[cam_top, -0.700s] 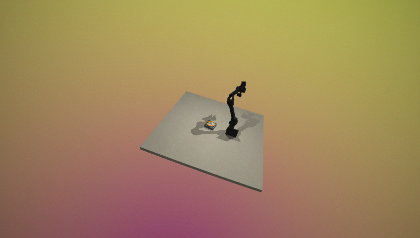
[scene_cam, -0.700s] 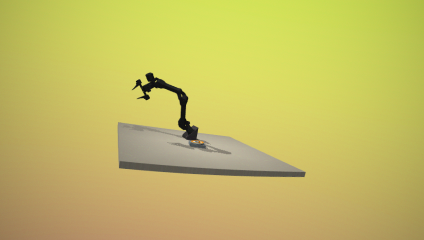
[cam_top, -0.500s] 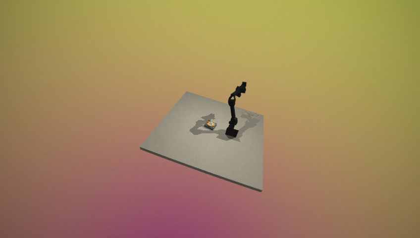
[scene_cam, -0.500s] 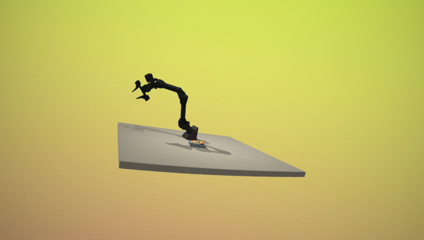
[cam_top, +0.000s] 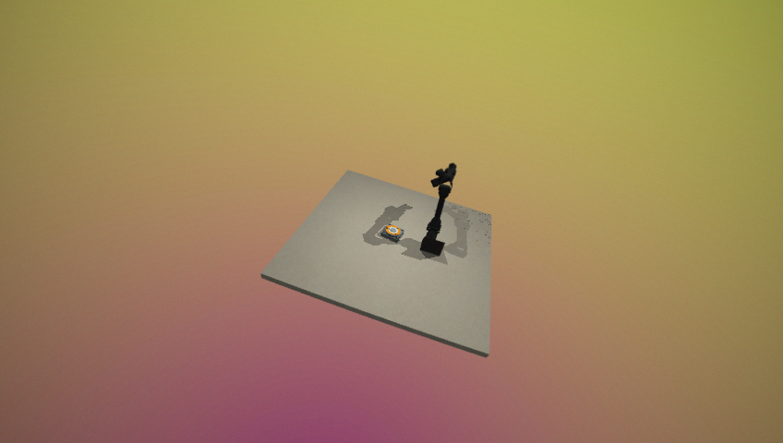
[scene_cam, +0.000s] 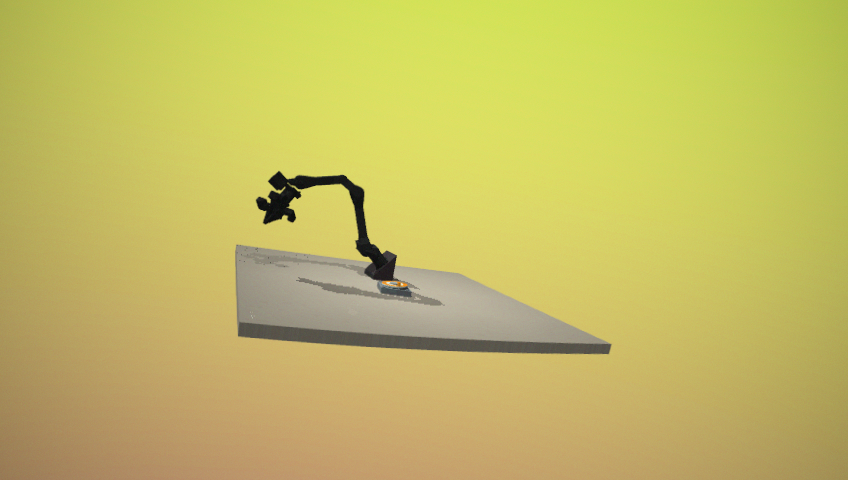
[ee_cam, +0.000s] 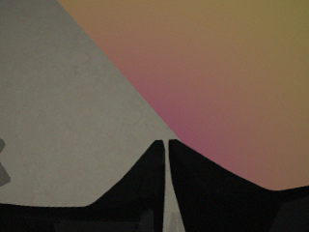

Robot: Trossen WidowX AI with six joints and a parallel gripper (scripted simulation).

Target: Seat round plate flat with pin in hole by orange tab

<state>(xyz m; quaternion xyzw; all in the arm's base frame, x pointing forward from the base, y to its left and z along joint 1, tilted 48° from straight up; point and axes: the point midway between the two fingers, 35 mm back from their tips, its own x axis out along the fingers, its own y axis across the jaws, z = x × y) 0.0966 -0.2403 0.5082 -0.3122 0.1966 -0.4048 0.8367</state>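
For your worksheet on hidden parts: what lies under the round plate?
A dark base shows beneath the round plate, resting on the grey table. Pin and post are covered or too small to see.

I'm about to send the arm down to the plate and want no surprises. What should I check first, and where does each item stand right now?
1. Gripper holds nothing: ok, the fingers are shut with only a thin slit between them.
2. Gripper open enough to work the plate: not ok, it is shut.
3. Arm apart from the round plate: ok, the gripper hangs high in the air, away from the plate.
4. Plate visible to the wrist camera: not ok, it shows only the table and background.
5. Plate lying flat, pin in the hole: cannot tell, too small in both wide views.
6. Orange tab's direction: cannot tell.
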